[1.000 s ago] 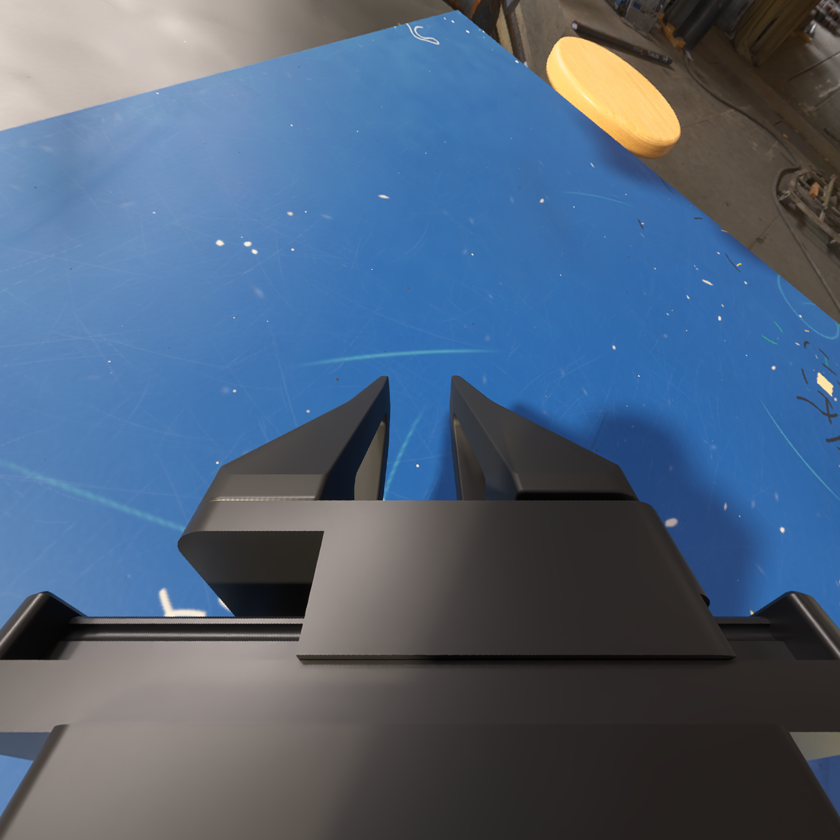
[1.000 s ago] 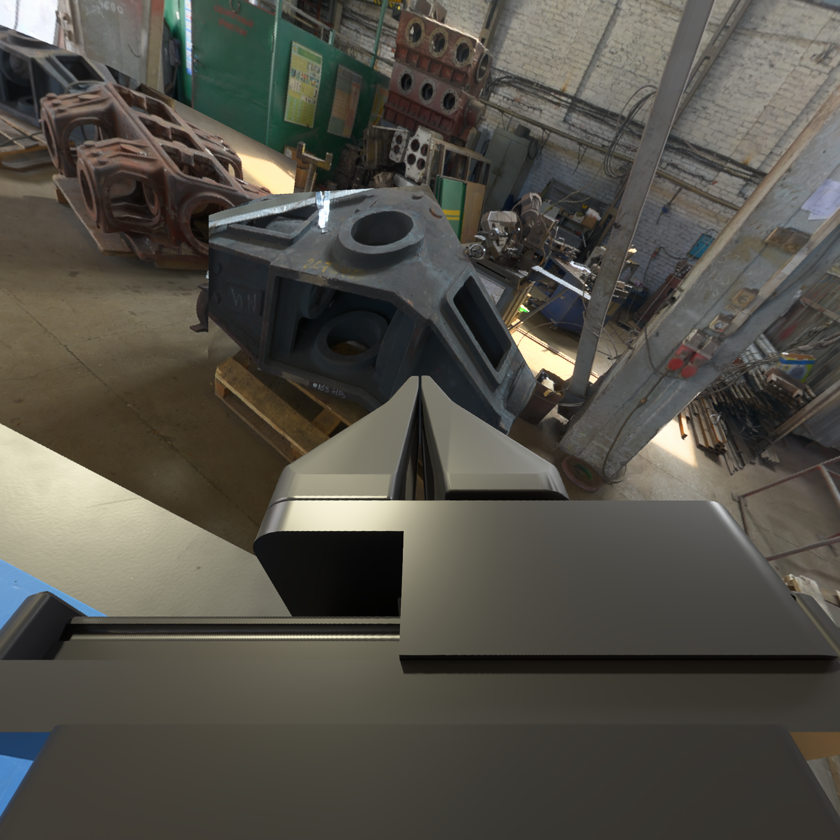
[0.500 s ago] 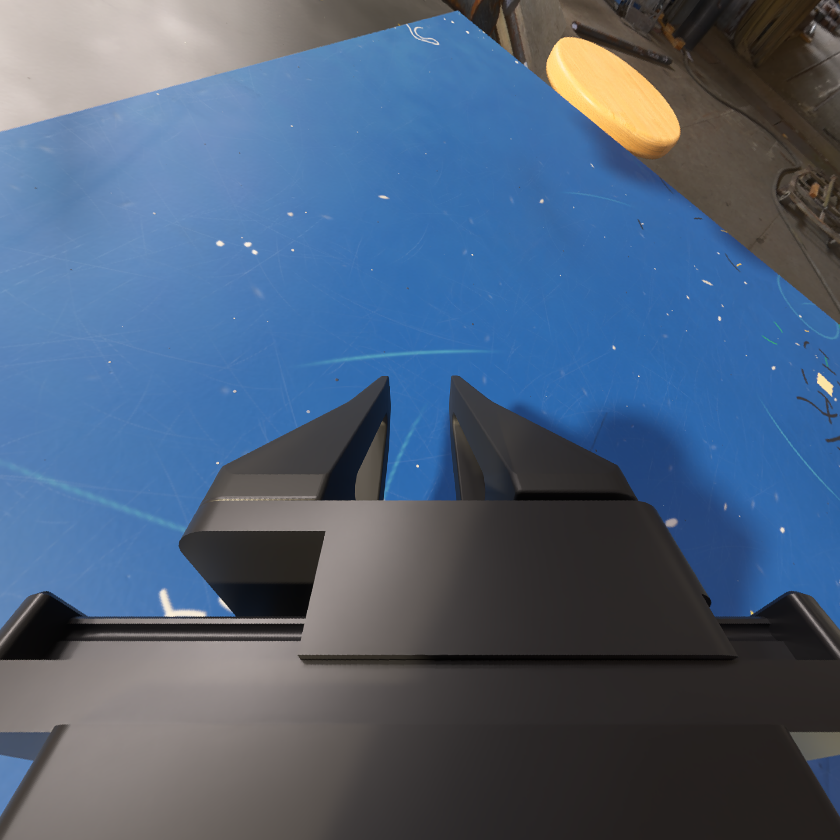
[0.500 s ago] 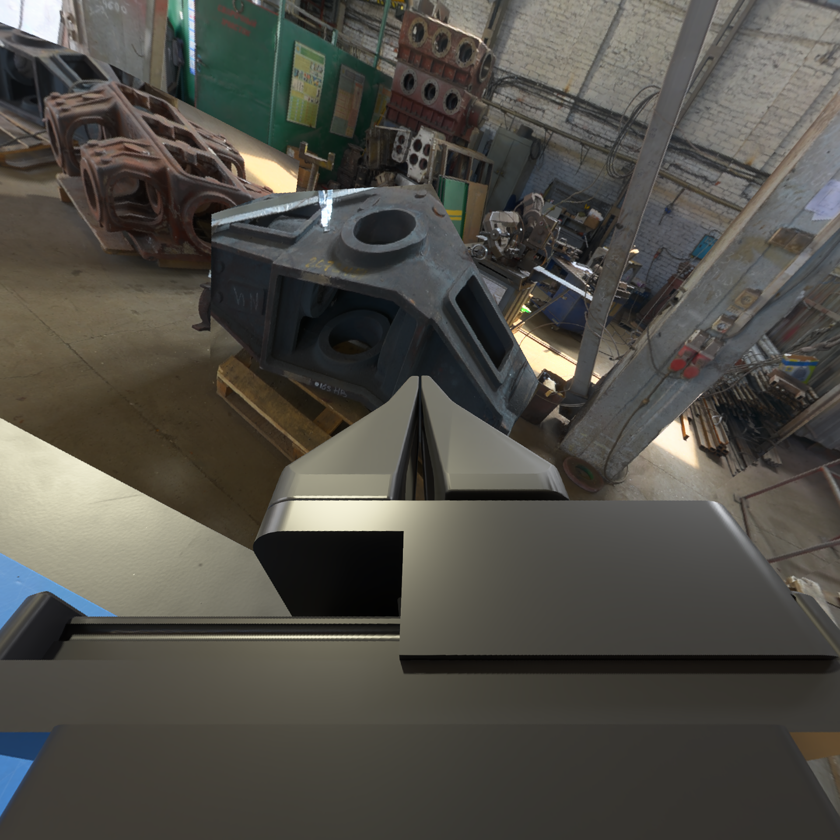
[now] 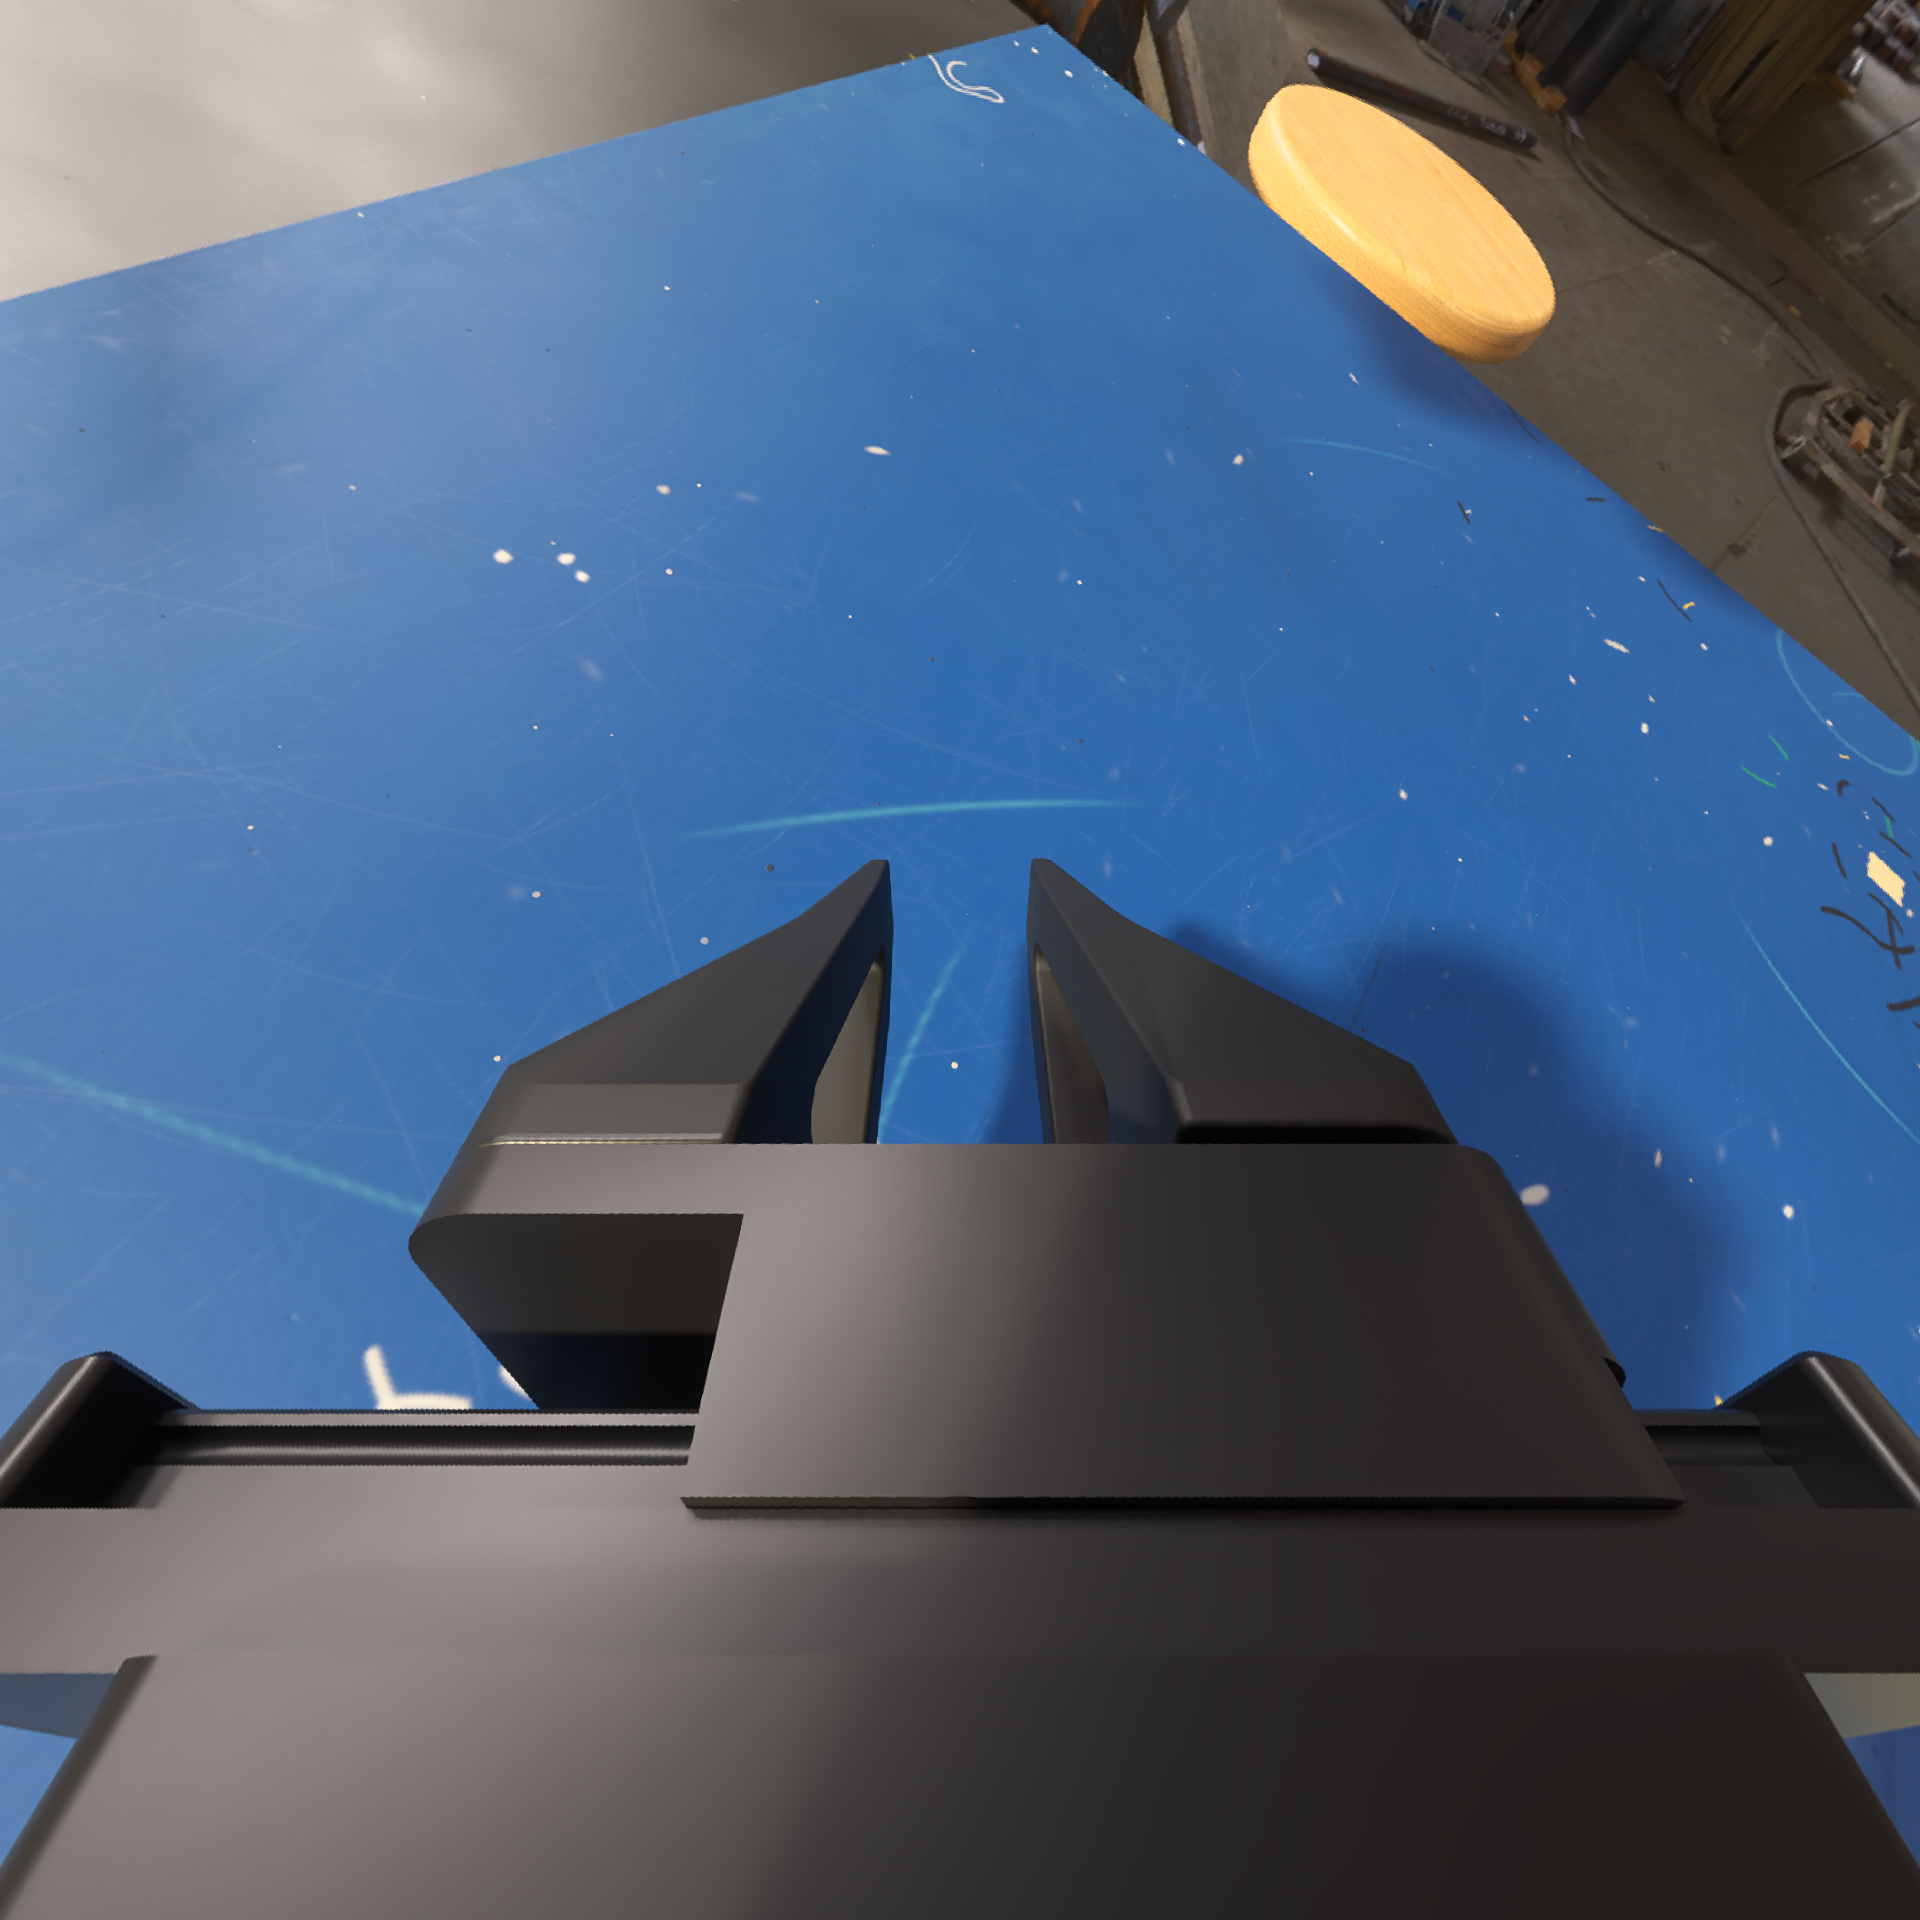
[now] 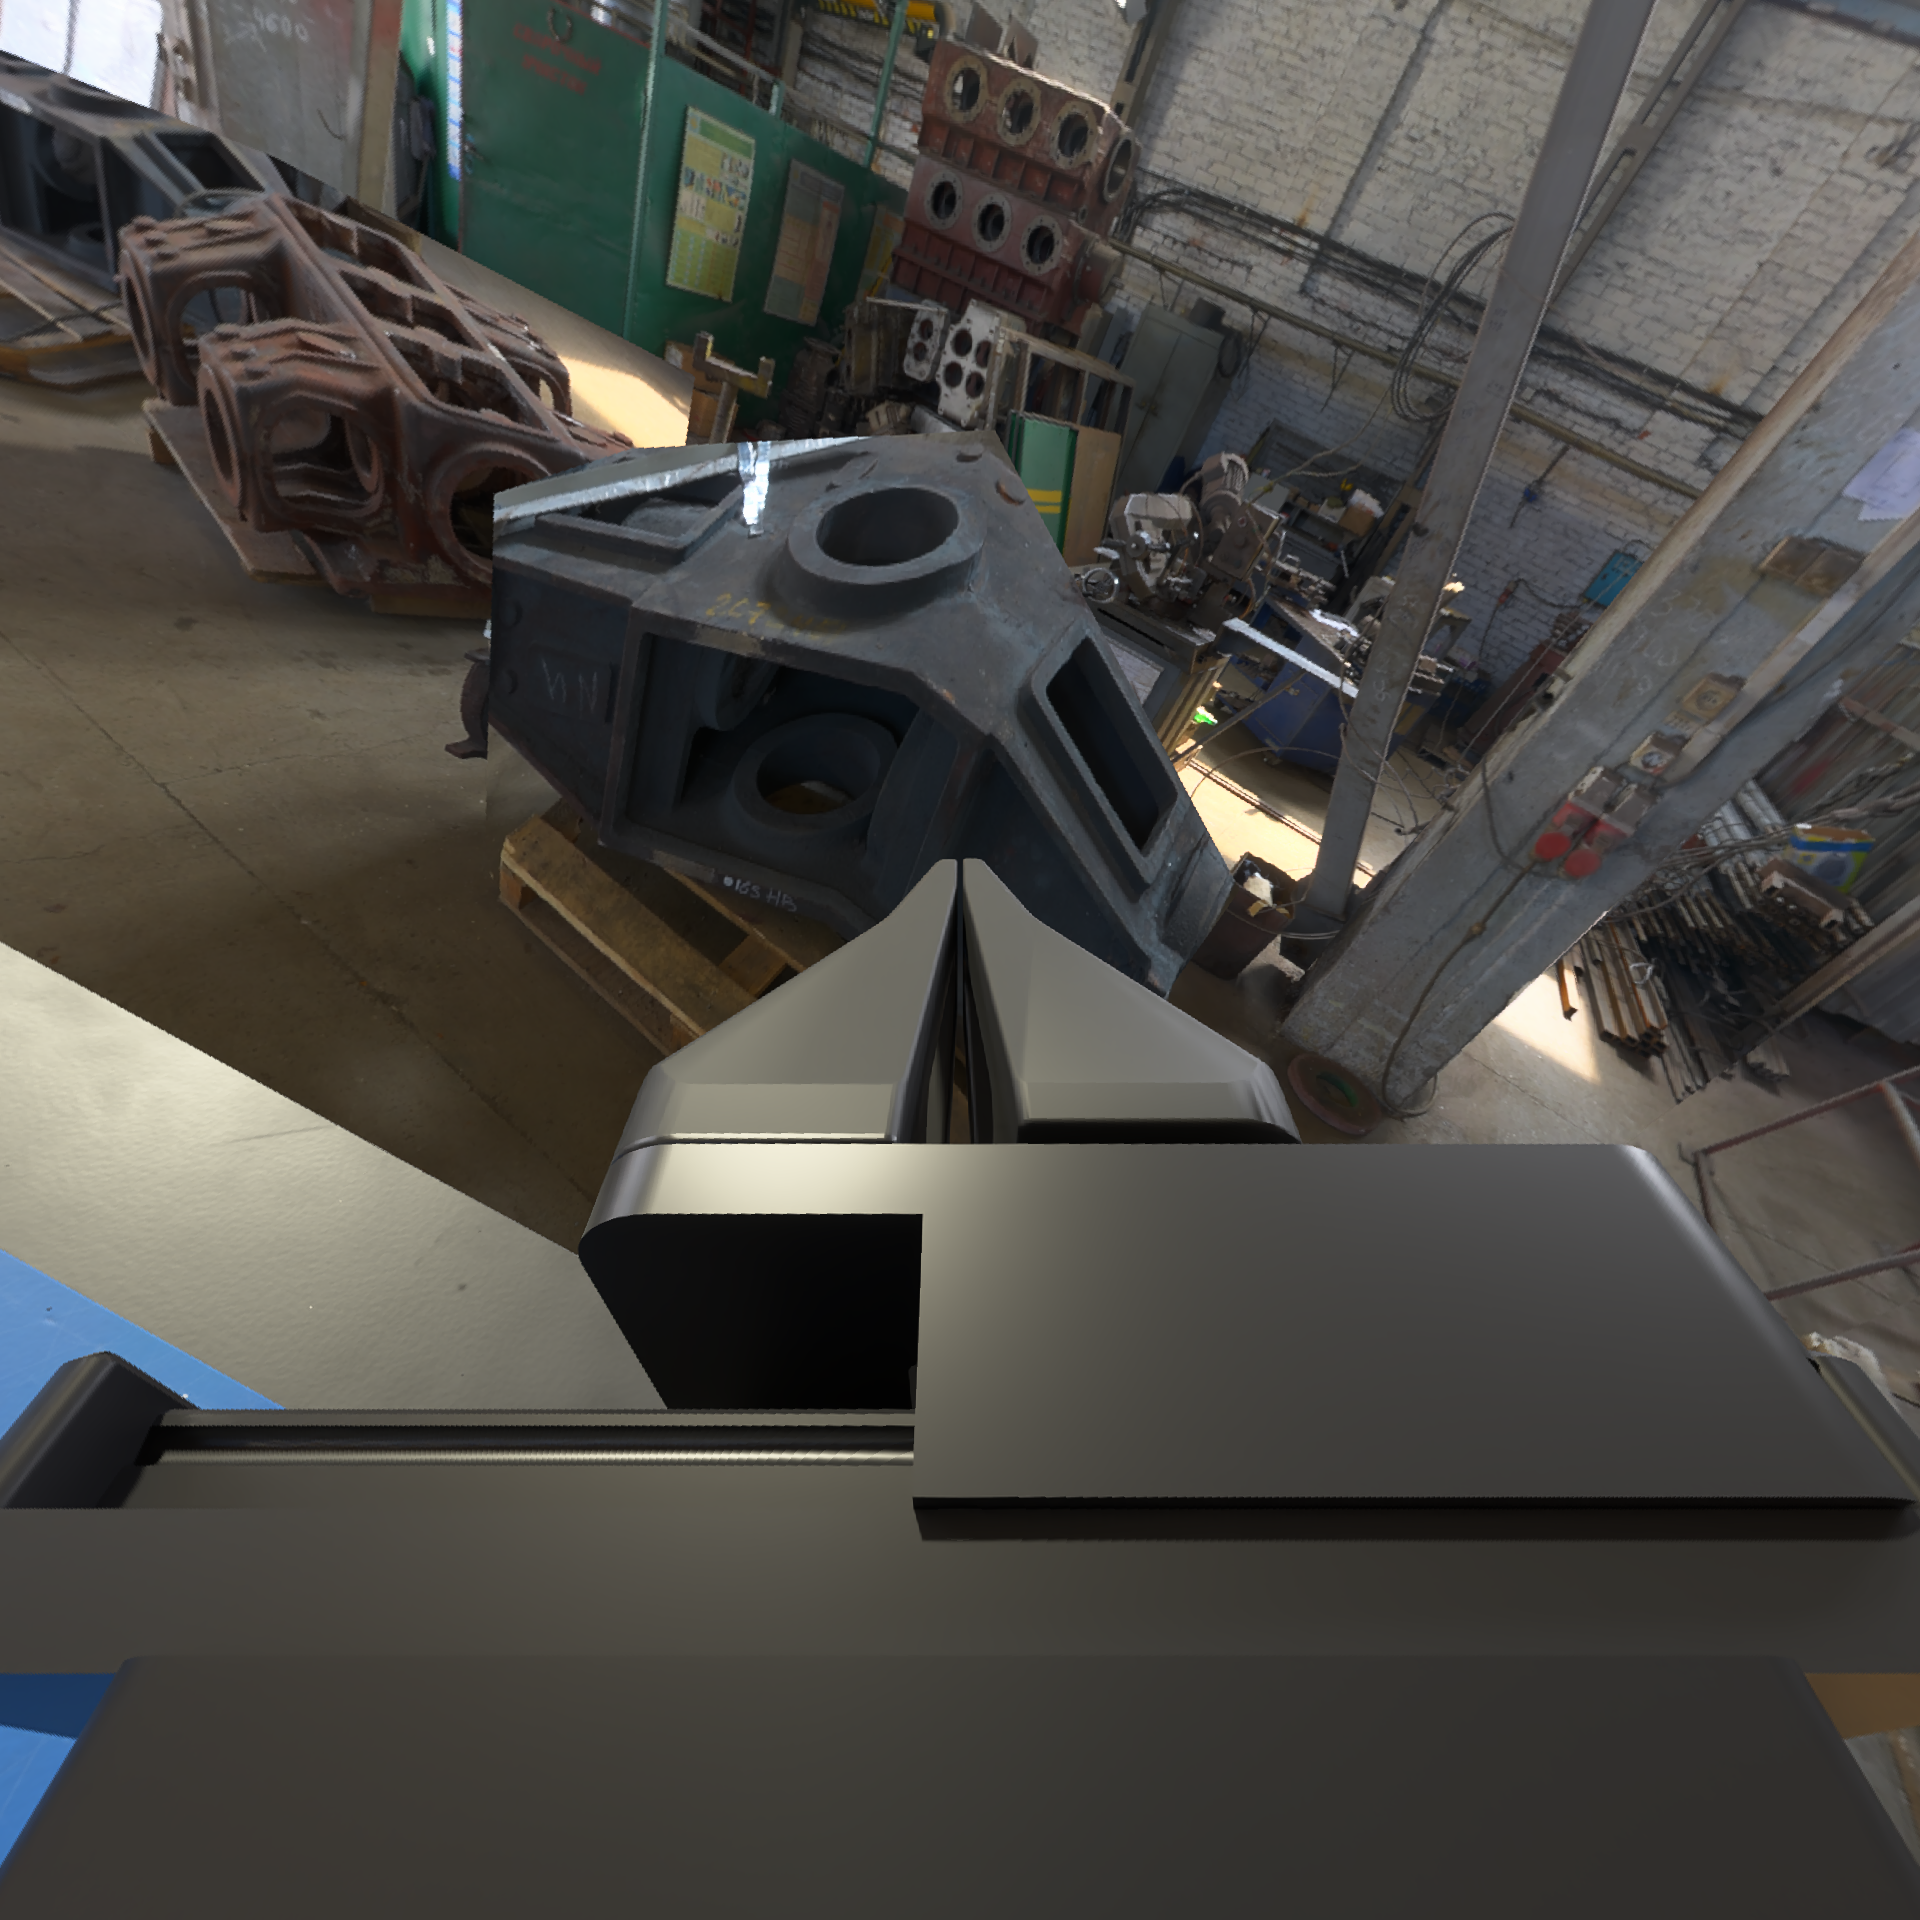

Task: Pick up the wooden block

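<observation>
Some chalk-like scribbles sit on the dark casting [image 6: 831, 665] and there's a poster [image 6: 710, 203] on the green wall behind it, nothing worth reading out. The left hand [image 5: 959, 883] hovers over the blue bench [image 5: 623, 520] with its fingers a little apart, gripping nothing. The right hand [image 6: 958, 883] is pressed closed, empty, aimed out at the workshop. The wooden block [image 5: 1397, 220] is a pale round disc way off at the bench's far right edge.

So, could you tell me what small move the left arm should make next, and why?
Probably advance the left gripper toward the table's far right corner: the round wooden block lies there, well beyond its empty, slightly parted jaws. The right gripper is shut and faces away.
</observation>
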